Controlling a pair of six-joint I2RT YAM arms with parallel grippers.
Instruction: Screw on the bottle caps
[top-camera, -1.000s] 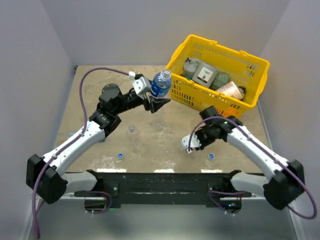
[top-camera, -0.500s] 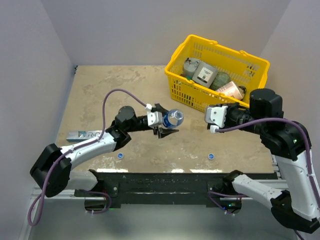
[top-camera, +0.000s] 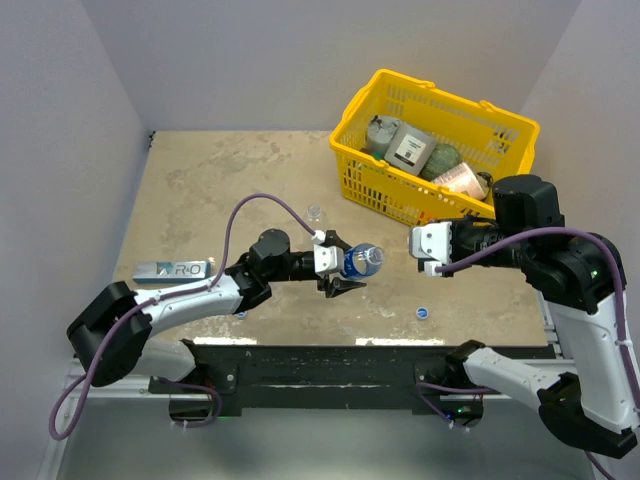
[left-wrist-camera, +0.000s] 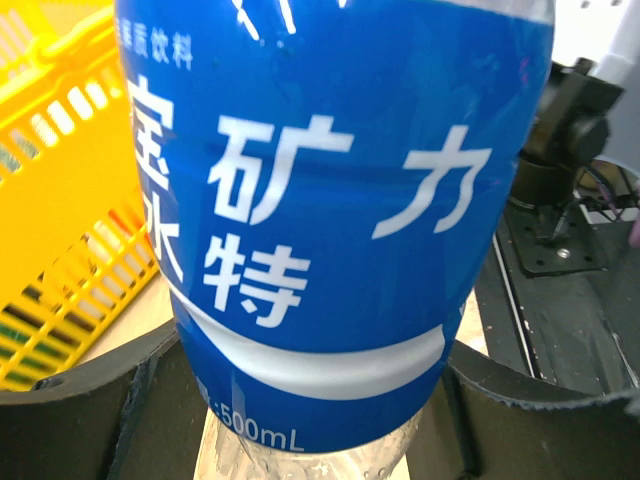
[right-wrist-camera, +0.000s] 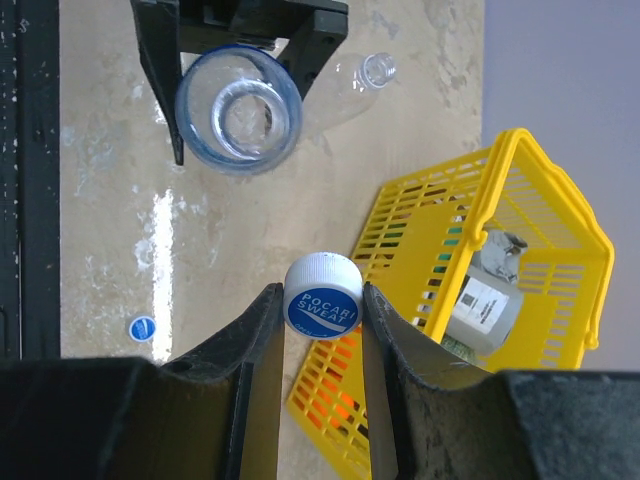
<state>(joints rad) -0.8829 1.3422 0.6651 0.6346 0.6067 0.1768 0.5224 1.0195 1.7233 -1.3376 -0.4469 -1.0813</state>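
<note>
Left claw (top-camera: 347, 270) is clamped round the blue-labelled bottle (left-wrist-camera: 330, 200), which is tipped over above the surface (top-camera: 220, 190). From its wrist view we get mostly label. Right claw (right-wrist-camera: 322, 296) pinches a blue cap (right-wrist-camera: 322, 309) (we only catch it from that wrist), facing the bottle's open mouth. A spare cap (top-camera: 424, 312) lies on the surface.

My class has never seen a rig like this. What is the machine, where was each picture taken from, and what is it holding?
Two robot arms stand at the near edge of a table. The wide picture looks down from above; the other two come from cameras on the wrists. The left gripper clamps an uncapped blue-labelled water bottle, its mouth towards the right gripper, which pinches a blue-and-white cap. On it: a yellow basket, a loose cap, a clear bottle, a packet.
</note>
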